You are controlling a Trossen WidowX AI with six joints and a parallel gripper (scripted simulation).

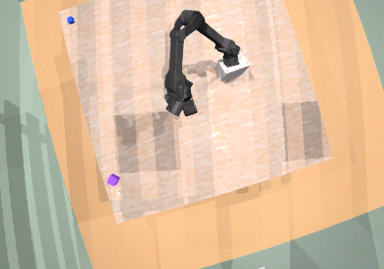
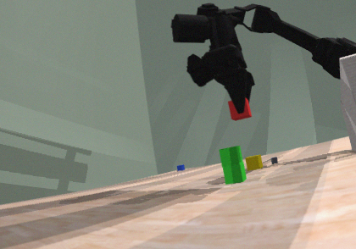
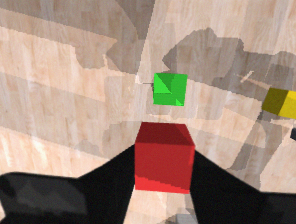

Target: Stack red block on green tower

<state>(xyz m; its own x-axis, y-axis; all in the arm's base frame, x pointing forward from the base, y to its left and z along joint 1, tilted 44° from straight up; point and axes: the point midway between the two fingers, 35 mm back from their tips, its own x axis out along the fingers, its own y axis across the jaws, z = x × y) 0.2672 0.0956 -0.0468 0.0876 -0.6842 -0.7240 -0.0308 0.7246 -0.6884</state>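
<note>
The red block (image 2: 240,110) is held clamped in the hand (image 2: 240,104), carried high above the green tower (image 2: 232,164); centring, then gentle lowering, is called for.

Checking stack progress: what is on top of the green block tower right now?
Nothing rests on the green block tower; its top face shows bare in the wrist view. The red cube hangs above it, clamped in the black gripper jaws. The tower's underside is hidden.

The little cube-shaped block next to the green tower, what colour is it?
Yellow. The small yellow block beside the tall green tower shows best in the exterior view.
</note>
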